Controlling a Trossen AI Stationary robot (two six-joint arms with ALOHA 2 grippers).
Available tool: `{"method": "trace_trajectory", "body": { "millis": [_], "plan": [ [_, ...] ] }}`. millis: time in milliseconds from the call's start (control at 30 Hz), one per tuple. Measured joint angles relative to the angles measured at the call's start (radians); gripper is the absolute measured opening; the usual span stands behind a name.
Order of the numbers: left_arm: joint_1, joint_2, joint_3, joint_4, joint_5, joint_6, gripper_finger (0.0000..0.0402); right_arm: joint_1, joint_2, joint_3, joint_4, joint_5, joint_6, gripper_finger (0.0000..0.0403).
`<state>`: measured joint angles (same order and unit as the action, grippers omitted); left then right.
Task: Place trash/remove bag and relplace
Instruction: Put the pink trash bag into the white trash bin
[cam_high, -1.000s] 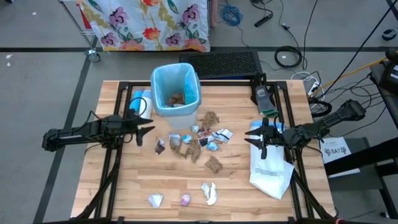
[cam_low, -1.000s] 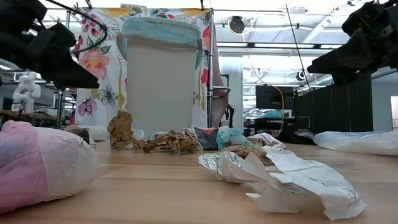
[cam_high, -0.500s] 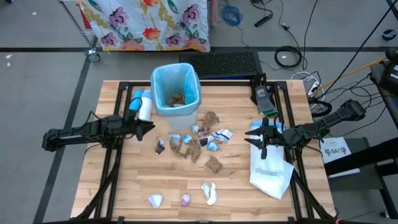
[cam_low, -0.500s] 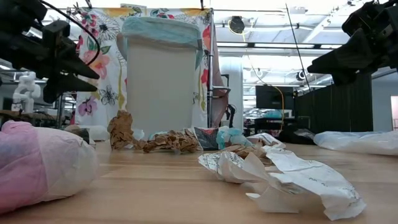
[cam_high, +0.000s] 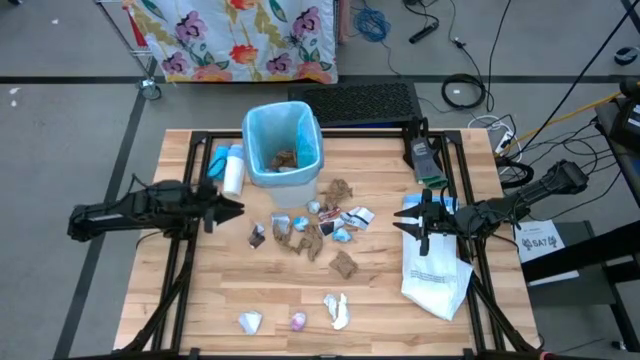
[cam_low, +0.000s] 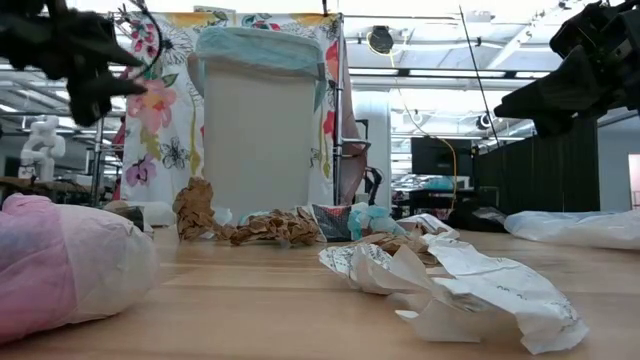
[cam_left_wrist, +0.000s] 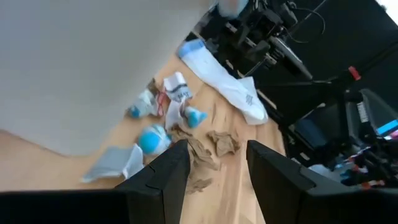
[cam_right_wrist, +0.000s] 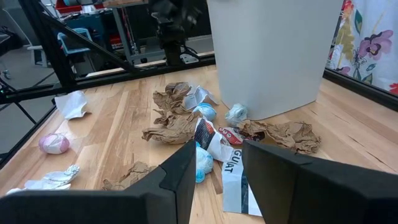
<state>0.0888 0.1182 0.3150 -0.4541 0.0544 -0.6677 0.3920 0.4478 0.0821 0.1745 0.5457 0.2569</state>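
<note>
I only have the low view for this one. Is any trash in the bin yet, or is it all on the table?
Observer: The high view shows a few brown scraps inside the blue-lined bin. Most of the trash lies on the table in front of it.
Operator: The dark shape at upper left, is it holding anything?
Observer: That is the left gripper. Its wrist view shows the fingers apart with nothing between them.
Operator: And the right one?
Observer: The right gripper hangs open and empty above the edge of the white bag.
</note>
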Motion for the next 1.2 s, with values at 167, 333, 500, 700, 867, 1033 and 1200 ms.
{"method": "trace_trajectory", "body": {
  "millis": [167, 333, 500, 700, 867, 1033, 1200],
  "plan": [
    [-0.018, 0.092, 0.136, -0.093, -0.038, 0.077, 0.0164, 0.000, 0.000, 0.000, 0.000, 0.000, 0.000, 0.0123],
    [-0.048, 0.228, 0.239, -0.149, -0.070, 0.108, 0.0164, 0.000, 0.000, 0.000, 0.000, 0.000, 0.000, 0.0123],
    [-0.114, 0.369, 0.289, -0.210, -0.073, 0.081, 0.0164, 0.000, 0.000, 0.000, 0.000, 0.000, 0.000, 0.0123],
    [-0.246, 0.461, 0.313, -0.217, -0.156, -0.103, 0.0164, 0.000, 0.000, 0.000, 0.000, 0.000, 0.000, 0.0123],
    [-0.390, 0.519, 0.349, -0.275, -0.267, -0.257, 0.0164, 0.000, 0.000, 0.000, 0.000, 0.000, 0.000, 0.0123],
    [-0.554, 0.595, 0.383, -0.291, -0.360, -0.405, 0.0164, 0.000, 0.000, 0.000, 0.000, 0.000, 0.000, 0.0123],
    [-0.724, 0.726, 0.449, -0.292, -0.461, -0.518, 0.0164, 0.000, 0.000, 0.000, 0.000, 0.000, 0.000, 0.0123]
  ]
}}
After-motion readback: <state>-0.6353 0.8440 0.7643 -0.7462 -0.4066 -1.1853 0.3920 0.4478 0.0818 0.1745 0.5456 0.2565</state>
